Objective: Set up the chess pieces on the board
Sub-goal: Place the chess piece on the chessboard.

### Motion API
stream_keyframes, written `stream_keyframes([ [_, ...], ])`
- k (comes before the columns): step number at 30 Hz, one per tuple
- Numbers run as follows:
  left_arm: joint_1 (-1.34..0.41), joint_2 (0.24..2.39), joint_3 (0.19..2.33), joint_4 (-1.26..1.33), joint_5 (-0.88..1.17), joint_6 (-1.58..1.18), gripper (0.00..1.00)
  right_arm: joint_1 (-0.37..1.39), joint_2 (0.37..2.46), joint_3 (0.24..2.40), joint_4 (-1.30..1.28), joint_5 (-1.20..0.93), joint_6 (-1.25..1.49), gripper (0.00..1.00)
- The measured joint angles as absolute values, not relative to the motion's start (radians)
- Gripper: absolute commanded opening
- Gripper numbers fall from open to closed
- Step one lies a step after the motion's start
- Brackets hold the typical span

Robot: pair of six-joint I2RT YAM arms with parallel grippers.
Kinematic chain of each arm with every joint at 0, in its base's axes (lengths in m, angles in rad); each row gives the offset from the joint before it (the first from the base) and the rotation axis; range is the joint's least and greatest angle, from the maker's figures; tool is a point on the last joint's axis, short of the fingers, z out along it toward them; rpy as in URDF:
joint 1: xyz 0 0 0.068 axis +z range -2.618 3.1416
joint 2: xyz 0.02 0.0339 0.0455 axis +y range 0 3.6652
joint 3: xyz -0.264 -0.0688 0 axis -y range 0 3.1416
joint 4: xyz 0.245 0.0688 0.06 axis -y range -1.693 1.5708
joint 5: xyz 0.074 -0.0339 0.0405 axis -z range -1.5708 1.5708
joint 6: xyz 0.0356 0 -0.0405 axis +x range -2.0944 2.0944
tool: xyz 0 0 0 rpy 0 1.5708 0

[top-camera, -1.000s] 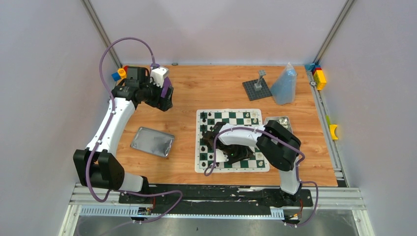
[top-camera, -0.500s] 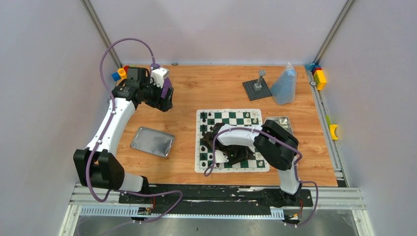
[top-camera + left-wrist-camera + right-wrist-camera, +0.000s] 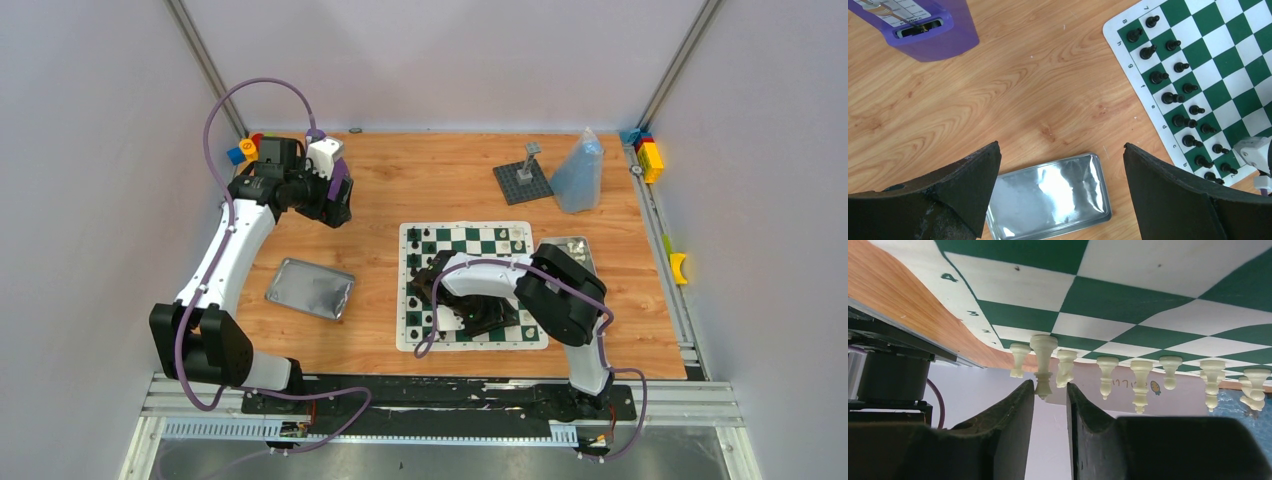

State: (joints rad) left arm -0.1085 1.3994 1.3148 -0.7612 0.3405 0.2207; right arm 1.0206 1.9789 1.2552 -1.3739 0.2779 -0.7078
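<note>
The green and white board (image 3: 465, 227) lies at the middle right of the table. Black chess pieces (image 3: 1173, 97) stand in two rows along its left side. White chess pieces (image 3: 1140, 375) stand in a row along the opposite side. My right gripper (image 3: 1050, 385) is low over the board's near part (image 3: 447, 318). Its jaws are a little apart around the top of a tall white piece (image 3: 1043, 367) that stands on its square; a gap shows on the right side. My left gripper (image 3: 1062, 147) hangs open and empty over the bare wood at the far left (image 3: 335, 210).
A silver tin lid (image 3: 311, 289) lies left of the board, under my left gripper's view. A tin (image 3: 570, 245) sits by the board's right edge. A grey studded plate (image 3: 522, 180) and a blue bag (image 3: 580, 175) stand behind. Toy blocks (image 3: 650, 158) line the right rail.
My right gripper's jaws have spread apart around the tall white piece, which stays on its square. The left arm has not moved.
</note>
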Motion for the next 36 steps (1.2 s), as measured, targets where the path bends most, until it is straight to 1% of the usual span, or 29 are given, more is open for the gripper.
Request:
stream_keyframes([
  [4, -0.109, 1.399, 1.314, -0.760, 0.340, 0.221, 1.00, 1.021, 1.979, 1.256, -1.375, 0.266, -0.699, 0.41],
  [8, -0.109, 1.399, 1.314, -0.758, 0.341, 0.221, 1.00, 1.020, 1.966, 1.256, -1.376, 0.237, -0.693, 0.43],
  [12, -0.109, 1.399, 1.314, -0.758, 0.341, 0.221, 1.00, 1.008, 1.911, 1.283, -1.381, 0.183, -0.689, 0.45],
  [16, -0.109, 1.399, 1.314, -0.758, 0.342, 0.221, 1.00, 0.954, 1.829, 1.347, -1.382, 0.067, -0.685, 0.48],
  [20, -0.109, 1.400, 1.314, -0.758, 0.347, 0.221, 1.00, 0.836, 1.731, 1.362, -1.354, -0.085, -0.678, 0.50],
  [23, -0.109, 1.402, 1.314, -0.758, 0.354, 0.221, 1.00, 0.752, 1.657, 1.304, -1.293, -0.168, -0.665, 0.50],
  [26, -0.109, 1.410, 1.314, -0.758, 0.361, 0.220, 1.00, 0.686, 1.604, 1.212, -1.233, -0.226, -0.648, 0.53],
  [31, -0.109, 1.418, 1.314, -0.758, 0.365, 0.217, 1.00, 0.643, 1.575, 1.085, -1.134, -0.289, -0.621, 0.54],
  [36, -0.109, 1.418, 1.314, -0.758, 0.365, 0.214, 1.00, 0.626, 1.557, 1.029, -1.065, -0.301, -0.602, 0.54],
])
